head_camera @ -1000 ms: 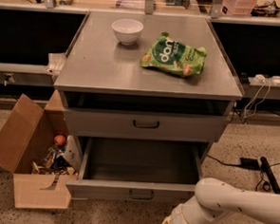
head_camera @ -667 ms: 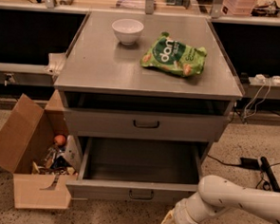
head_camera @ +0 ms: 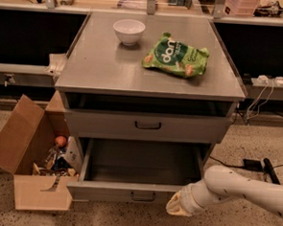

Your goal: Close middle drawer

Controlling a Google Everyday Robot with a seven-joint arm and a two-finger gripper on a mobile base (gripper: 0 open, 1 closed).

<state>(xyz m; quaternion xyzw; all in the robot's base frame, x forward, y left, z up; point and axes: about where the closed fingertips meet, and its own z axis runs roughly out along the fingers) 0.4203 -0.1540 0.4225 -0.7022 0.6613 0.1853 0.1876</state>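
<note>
While the middle drawer [head_camera: 127, 192] stands open, the hand [head_camera: 176, 207] hangs by its front.
Hand's grip: cannot tell.

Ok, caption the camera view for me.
Middle drawer stands open, hand low by its front panel; bowl and green snack bag on cabinet top.

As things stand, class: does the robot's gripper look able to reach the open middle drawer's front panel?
Probably yes. The gripper sits low beside the right end of the middle drawer, close to its pulled-out front panel, with nothing visible between them. The cardboard box stands at the drawer's other end.
</note>
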